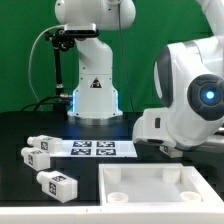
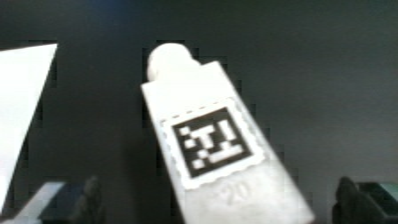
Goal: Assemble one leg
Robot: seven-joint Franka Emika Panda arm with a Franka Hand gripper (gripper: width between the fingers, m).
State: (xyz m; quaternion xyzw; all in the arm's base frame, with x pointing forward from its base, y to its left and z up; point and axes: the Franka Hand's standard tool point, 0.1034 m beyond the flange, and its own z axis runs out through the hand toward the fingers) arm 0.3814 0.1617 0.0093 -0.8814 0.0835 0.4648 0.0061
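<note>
In the wrist view a white square leg with a black-and-white tag lies lengthwise on the dark table, its rounded end pointing away. My gripper is open, with the leg between the dark fingertips. Both fingers stand apart from the leg's sides, with a gap on each side. In the exterior view the arm's white body fills the right side and hides the fingers and most of this leg. Three more tagged legs lie at the exterior view's left.
The large flat white panel with a raised rim lies at the front of the table. The marker board lies behind it. The robot base stands at the back. A white surface shows at the wrist view's edge.
</note>
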